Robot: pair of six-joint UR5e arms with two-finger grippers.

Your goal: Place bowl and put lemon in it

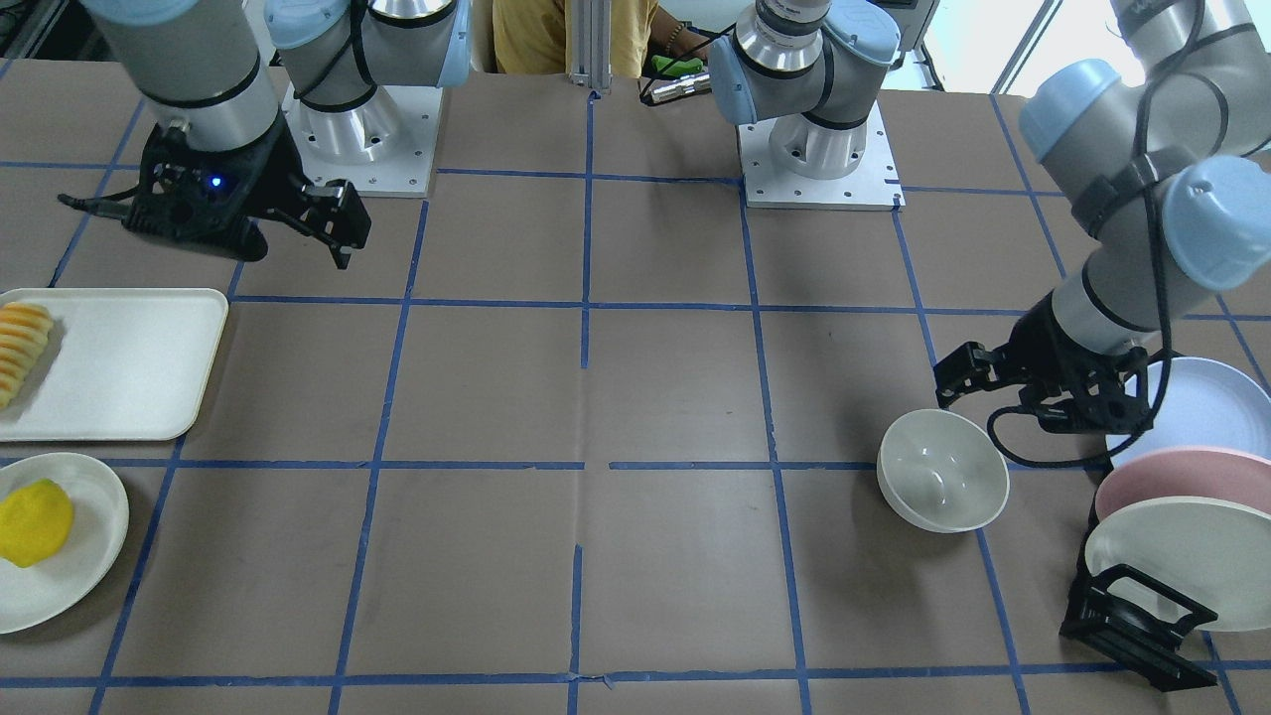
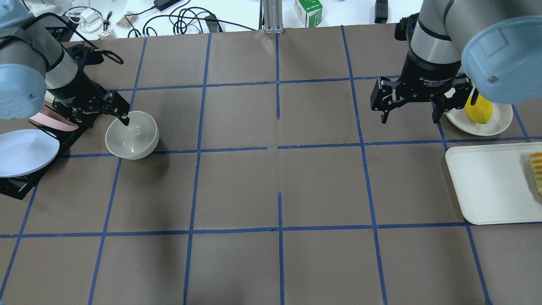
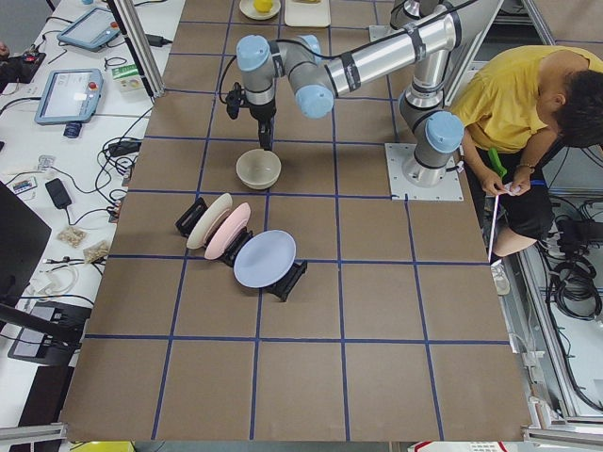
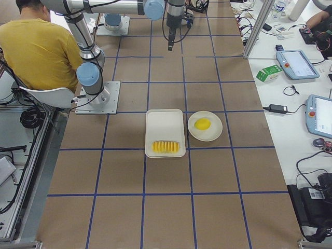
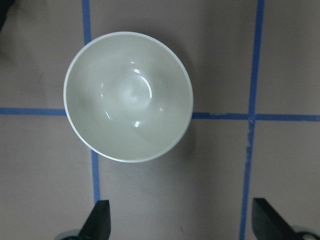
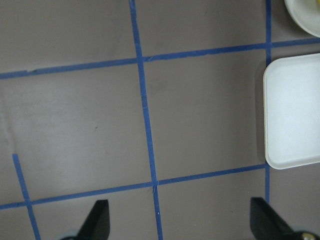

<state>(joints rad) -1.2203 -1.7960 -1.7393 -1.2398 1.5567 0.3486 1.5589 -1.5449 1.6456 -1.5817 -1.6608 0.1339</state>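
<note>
The off-white bowl (image 1: 943, 484) stands upright on the brown table, also in the overhead view (image 2: 132, 134) and the left wrist view (image 5: 128, 96). My left gripper (image 2: 103, 118) is open and empty. It hovers just beside the bowl's rim, on the rack side, and its fingertips (image 5: 101, 220) are clear of the bowl. The yellow lemon (image 2: 479, 111) lies on a flat off-white plate (image 2: 499, 123) at the far right, but at the far left in the front view (image 1: 35, 521). My right gripper (image 2: 408, 112) is open and empty above bare table, left of the lemon's plate.
A black rack with pastel plates (image 2: 25, 152) stands right behind my left gripper. A white tray (image 2: 487, 186) with sliced yellow-orange food (image 2: 537, 169) lies near the lemon's plate. Blue tape lines grid the table. An operator (image 3: 528, 104) sits by the robot base.
</note>
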